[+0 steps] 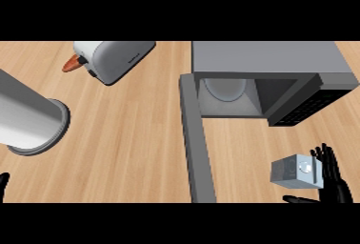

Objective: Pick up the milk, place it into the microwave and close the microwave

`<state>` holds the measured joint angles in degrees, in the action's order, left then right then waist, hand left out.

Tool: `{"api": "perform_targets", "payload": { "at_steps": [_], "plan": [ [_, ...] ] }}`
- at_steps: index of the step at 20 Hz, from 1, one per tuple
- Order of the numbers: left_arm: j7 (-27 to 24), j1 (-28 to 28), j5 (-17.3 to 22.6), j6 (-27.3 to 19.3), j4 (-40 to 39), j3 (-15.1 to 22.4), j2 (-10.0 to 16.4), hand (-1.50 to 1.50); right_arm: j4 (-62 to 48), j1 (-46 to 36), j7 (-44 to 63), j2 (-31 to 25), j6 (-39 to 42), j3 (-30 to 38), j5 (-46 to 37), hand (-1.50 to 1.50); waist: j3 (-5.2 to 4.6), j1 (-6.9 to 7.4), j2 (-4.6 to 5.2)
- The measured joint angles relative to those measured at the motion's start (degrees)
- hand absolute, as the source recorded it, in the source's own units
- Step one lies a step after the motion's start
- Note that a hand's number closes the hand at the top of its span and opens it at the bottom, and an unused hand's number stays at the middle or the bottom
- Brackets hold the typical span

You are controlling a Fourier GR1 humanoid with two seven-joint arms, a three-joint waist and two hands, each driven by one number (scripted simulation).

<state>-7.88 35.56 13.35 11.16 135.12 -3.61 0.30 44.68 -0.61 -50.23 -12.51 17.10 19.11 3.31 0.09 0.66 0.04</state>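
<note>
So the milk (pixel 297 171) is standing on the counter (pixel 134 152) just in front of the open microwave (pixel 267 66), right of its swung-out door (pixel 197 143). The right hand (pixel 335 183) is right beside the carton, spread open with fingers straight and thumb below the near edge, nothing wrapped round it yet. Looks like the grab is the step here: I'd close fingers and thumb on opposite faces before lifting, then steer clear of the door going in. The left hand (pixel 4 183) barely peeks in lower left, can't tell its state.
</note>
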Motion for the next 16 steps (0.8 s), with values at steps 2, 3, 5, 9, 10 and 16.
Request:
{"api": "perform_targets", "payload": {
  "at_steps": [2, 3, 5, 9, 10, 16],
  "plan": [
    [0.4, -0.1, -0.2, -0.2, -0.1, 0.2, -0.1, -1.50, -0.5, -0.4, 0.4, -0.2, 2.9, -2.0, 0.2, -1.50, 0.03, 0.02, 0.00],
    [0.6, -0.3, -0.2, -0.4, -0.1, 0.2, -0.1, -1.50, -0.1, -0.4, 0.7, -0.2, 4.2, -2.8, 0.5, 1.50, 0.02, -0.09, -0.03],
    [0.5, 0.2, 0.6, 0.2, -0.2, -0.5, 0.2, -1.50, 0.9, -0.7, 1.0, 0.1, 5.4, -3.8, 1.5, 1.50, -0.01, -0.08, -0.09],
    [1.7, -0.8, 1.8, 0.2, 0.0, -2.0, 0.7, -1.50, 3.5, 0.2, -1.5, 0.9, 1.7, -4.0, 1.4, 1.50, -0.05, -0.42, -0.12],
    [1.2, -0.7, 1.6, 0.3, -0.3, -1.7, 0.5, -1.50, 4.1, -0.1, -2.0, 1.4, -0.4, -3.6, 1.2, 1.50, -0.06, -0.41, -0.12],
    [1.7, 1.1, 3.3, 1.7, 0.7, -2.6, 0.4, -1.50, 8.6, -0.7, -2.1, 3.5, -3.6, -2.7, 3.5, 1.50, -0.08, -0.30, -0.16]
  ]
}}
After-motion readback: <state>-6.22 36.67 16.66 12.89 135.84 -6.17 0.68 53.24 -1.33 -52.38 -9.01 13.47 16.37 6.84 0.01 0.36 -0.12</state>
